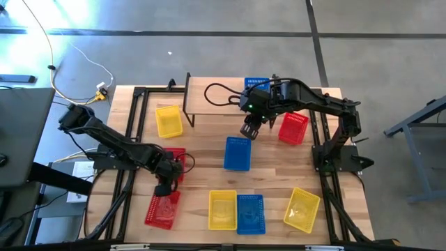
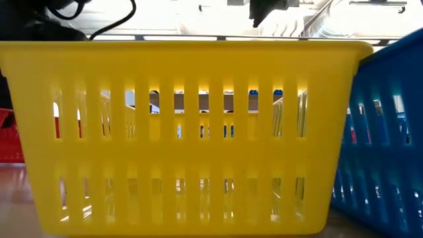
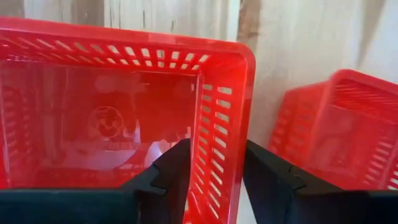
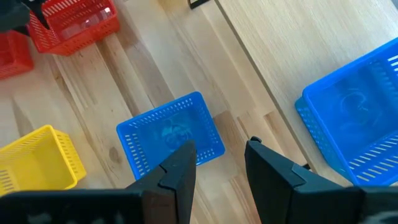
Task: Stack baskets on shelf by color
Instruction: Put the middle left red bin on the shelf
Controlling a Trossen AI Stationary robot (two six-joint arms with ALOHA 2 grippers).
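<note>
At the near-left of the wooden tabletop (image 1: 202, 157), the left gripper (image 1: 162, 188) sits low over a red rectangular plastic mesh basket (image 1: 162, 210). In the left wrist view its two dark fingers (image 3: 171, 171) straddle one short wall of that basket (image 3: 227, 124), one finger inside, one outside, with a gap showing on both sides of the wall. Judgement: parted, not yet pinching, nothing held. A second red basket (image 1: 175, 162) lies just behind it, partly under the arm. This basket's long axis runs roughly front to back with a slight tilt, so the straddled wall runs along the arm's reach. The low light-wood plank shelf on black legs (image 1: 216, 94) lies well away, up and to the right of it.

Centre: a blue mesh basket (image 1: 237, 153) lies on the table, long axis front to back. The right gripper (image 1: 251, 130) hangs high above its far end; the right wrist view looks down on this basket (image 4: 169, 135) between parted fingers (image 4: 180, 168), which touch nothing. The right arm is clearly the nearer one for it.

Right: one blue basket (image 1: 255, 83) already stands on the shelf's right end, just behind the right arm. A third red basket (image 1: 293, 127) rests right of the gripper.

Yellow baskets, one by the shelf (image 1: 168, 120), two at the front (image 1: 222, 209) (image 1: 302, 208), are untouched.
</note>
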